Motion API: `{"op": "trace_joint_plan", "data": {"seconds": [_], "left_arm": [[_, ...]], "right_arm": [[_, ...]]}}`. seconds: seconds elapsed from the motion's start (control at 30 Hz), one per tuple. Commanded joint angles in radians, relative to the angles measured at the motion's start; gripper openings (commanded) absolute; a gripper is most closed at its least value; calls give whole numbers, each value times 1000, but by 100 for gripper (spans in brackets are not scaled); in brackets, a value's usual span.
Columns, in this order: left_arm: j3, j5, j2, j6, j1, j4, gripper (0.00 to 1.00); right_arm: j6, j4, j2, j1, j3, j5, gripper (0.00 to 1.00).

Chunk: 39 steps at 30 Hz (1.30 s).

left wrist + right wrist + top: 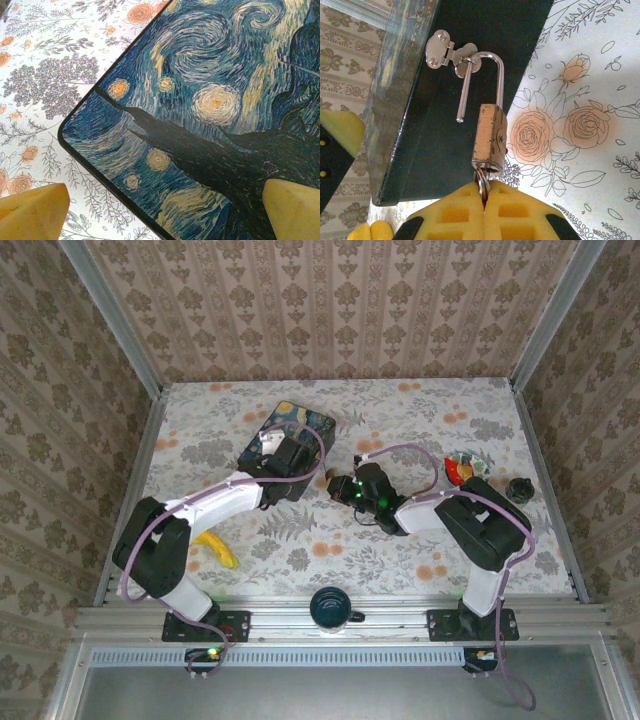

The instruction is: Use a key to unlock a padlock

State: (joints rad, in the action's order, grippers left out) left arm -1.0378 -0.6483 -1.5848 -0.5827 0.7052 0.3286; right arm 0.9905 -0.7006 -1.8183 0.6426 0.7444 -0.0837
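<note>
Firmly, right gripper [484, 196] (closed) pinches key [481, 180].

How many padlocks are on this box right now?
1. The padlock hangs from the latch on the dark side of the box, and the right gripper pinches the key in its bottom end. Its other sides are hidden.

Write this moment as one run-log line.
left gripper open over box | right gripper shut on key in padlock | shackle popped, hooked through latch
</note>
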Motion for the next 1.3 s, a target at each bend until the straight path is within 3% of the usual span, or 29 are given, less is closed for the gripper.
{"op": "trace_joint_plan", "data": {"seconds": [0.0, 0.3, 0.37, 0.63, 1.27], "left_arm": [[-8, -2, -7, 10, -7, 37, 100], [47, 59, -1, -27, -6, 28, 97], [56, 62, 0, -33, -6, 27, 86], [82, 70, 6, -40, -11, 12, 66], [124, 168, 11, -58, -8, -35, 60]], "right_arm": [[25, -59, -36, 10, 22, 63, 0], [50, -149, -103, 43, 48, 117, 0], [47, -170, -108, 47, 51, 132, 0], [28, -231, -146, 48, 77, 160, 0], [23, -249, -229, 46, 195, 225, 0]]}}
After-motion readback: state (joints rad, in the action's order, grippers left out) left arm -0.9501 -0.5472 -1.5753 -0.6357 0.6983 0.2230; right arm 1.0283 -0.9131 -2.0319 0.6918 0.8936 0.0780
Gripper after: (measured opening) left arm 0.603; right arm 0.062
